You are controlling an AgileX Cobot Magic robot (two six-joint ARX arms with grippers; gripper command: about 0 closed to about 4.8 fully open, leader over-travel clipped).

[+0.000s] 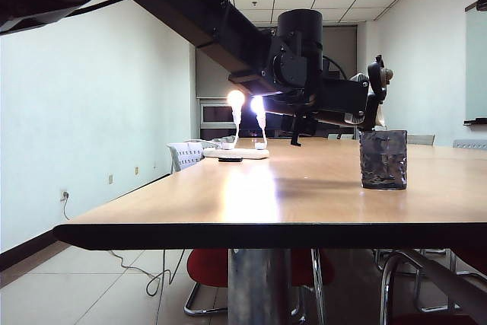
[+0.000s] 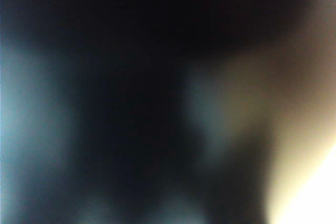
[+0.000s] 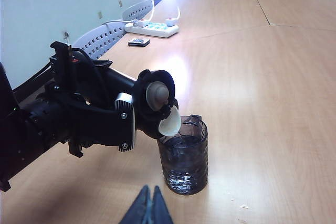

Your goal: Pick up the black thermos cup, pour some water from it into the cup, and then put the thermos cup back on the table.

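Note:
The black thermos cup (image 1: 342, 98) lies tipped about level above the table (image 1: 228, 195), with my left gripper (image 1: 304, 104) shut round its body. In the right wrist view the left gripper (image 3: 126, 124) holds the thermos cup (image 3: 146, 113) with its lid flipped open and its whitish spout (image 3: 170, 124) over the rim of the cup (image 3: 184, 158). The grey textured cup (image 1: 383, 159) stands upright and has water in it. My right gripper (image 3: 152, 203) hovers shut and empty well away from the cup and higher than it. The left wrist view is a dark blur.
A white power strip (image 3: 152, 27) with plugged-in lamps (image 1: 247, 100) and a small black remote (image 3: 138, 42) lie far back on the table (image 3: 273, 77). White chairs (image 1: 186, 154) stand along the left side. The table's front edge (image 1: 266, 235) is near the camera.

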